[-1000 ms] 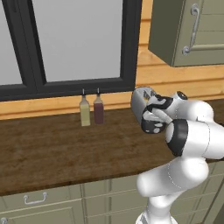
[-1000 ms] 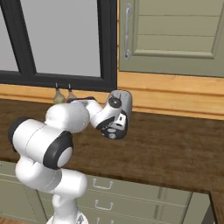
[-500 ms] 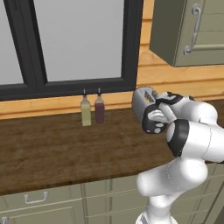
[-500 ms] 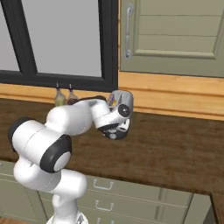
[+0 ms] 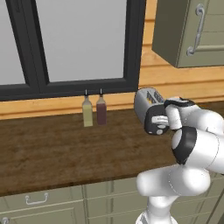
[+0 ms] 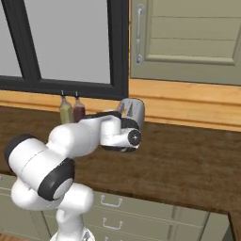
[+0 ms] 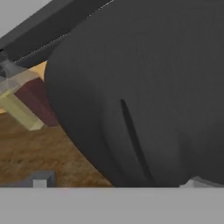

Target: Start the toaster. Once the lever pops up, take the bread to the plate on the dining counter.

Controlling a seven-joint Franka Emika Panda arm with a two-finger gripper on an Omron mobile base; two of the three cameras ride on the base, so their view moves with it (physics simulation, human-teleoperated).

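The arm reaches forward over the dark worktop point(image 5: 57, 148), its hand pressed close against the near end of the toaster point(image 5: 146, 103), whose black end panel point(image 7: 144, 87) with a vertical slot looms in the hand view. The gripper's jaws stand spread wide (empty). Two bottles point(image 5: 94, 111) stand to the left, under the window point(image 5: 78, 39).

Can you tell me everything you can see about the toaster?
The toaster is small, rounded and silver-grey, shiny like metal, with a black end panel carrying small grey buttons. It stands upright on the dark wood worktop, near the back wall under the window's right corner, to the right of two little bottles. In the hand view the black panel sits very close, with a thin vertical slot. The robot's hand is right at that panel; contact can't be judged.
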